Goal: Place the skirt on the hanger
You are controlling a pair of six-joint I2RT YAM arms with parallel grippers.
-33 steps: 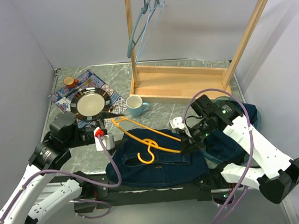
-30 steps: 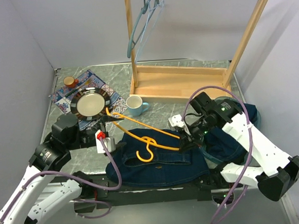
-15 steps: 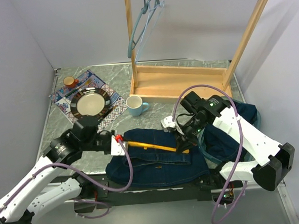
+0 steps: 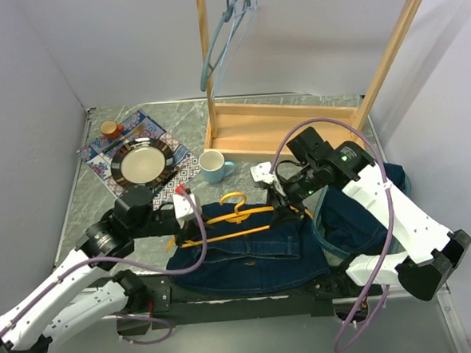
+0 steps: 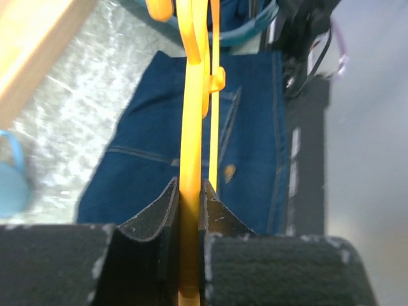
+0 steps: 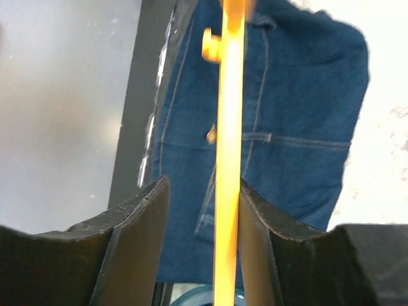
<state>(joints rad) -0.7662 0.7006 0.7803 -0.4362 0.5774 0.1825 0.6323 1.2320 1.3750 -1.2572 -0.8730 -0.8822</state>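
Denim skirt (image 4: 249,260) lies spread flat on the counter (image 4: 168,117) at its near edge, between the two arms, with none of it on a hanger yet. The orange hanger (image 4: 232,223) is held up over the skirt's upper part, its hook pointing up and its bar running across from one arm to the other. The left gripper (image 4: 188,219) is clenched on the hanger's left end; in the left wrist view its pads (image 5: 167,210) press on the orange bar from both sides. The right gripper (image 4: 283,203) has the other end between its fingers (image 6: 143,220), but there the bar rests against one finger with a gap to the other, so I cannot tell whether it truly grips or only steadies it. The step in hand looks like lining the hanger up with the waistband before the skirt is attached. The next move probably calls for bringing the bar down level to the waist edge while keeping it from twisting, then freeing one gripper to lift the denim onto it; the cloth is thick and lies flat, so catching only its top layer will be the delicate part. The wooden rack (image 4: 297,133) stands well behind, beyond the skirt.
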